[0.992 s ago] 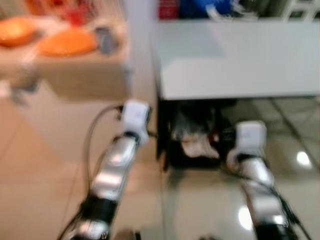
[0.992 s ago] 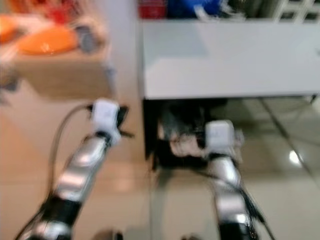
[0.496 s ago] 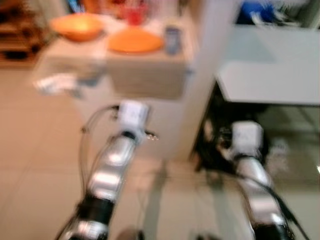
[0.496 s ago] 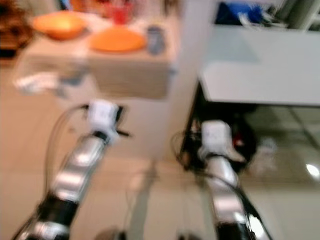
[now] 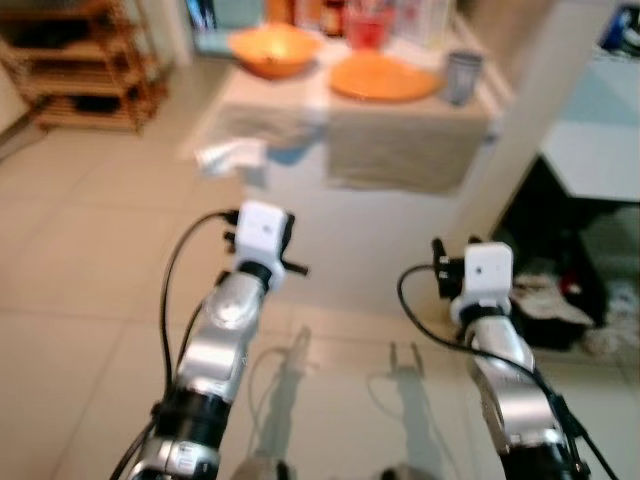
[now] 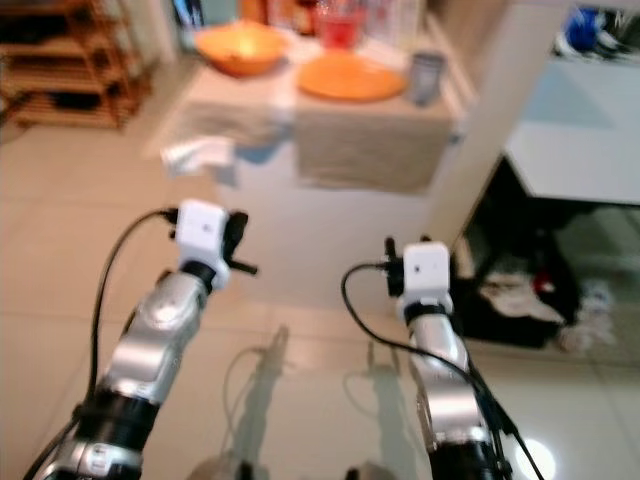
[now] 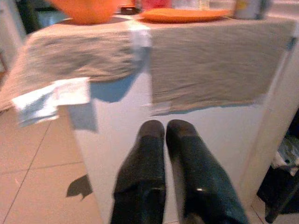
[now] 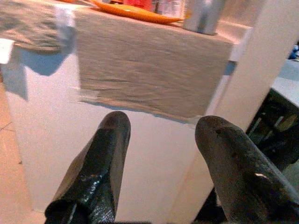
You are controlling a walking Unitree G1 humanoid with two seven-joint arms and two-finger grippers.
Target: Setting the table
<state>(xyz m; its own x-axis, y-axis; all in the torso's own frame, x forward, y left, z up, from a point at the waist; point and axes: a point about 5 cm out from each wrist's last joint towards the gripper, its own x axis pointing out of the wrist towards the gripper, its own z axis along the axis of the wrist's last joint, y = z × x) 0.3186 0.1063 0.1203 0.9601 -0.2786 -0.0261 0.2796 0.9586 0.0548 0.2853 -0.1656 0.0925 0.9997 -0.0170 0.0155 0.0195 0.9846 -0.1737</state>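
A white counter [image 5: 300,215] draped with beige cloths [image 5: 408,150] is faced from a short way off across a tiled floor [image 5: 80,290], and the step in hand is judged to be the approach to it. On its top are seen an orange bowl [image 5: 272,50], an orange plate [image 5: 385,78], a grey cup [image 5: 461,76] just beside the plate, and a red container [image 5: 367,28] further back. A wooden shelf unit [image 5: 85,70] stands to the left, and a pale table [image 5: 600,150] with dark clutter beneath it stands to the right.

Both arms are held forward and low, well short of the counter. The left hand [image 7: 163,135] is seen with its two black fingers pressed together, nothing between them. The right hand [image 8: 161,135] is held wide apart and empty, pointed at the hanging cloth below the plate and cup.

For the approach to be done well, the body should be squared to the counter front and brought close enough that the dishes can be reached from above without the hanging cloths being caught. The left hand would need to be opened before anything is grasped. The plate is best taken by its rim, and the cup kept clear of being knocked.

No brand, label or writing can be read; the pictures are too blurred.
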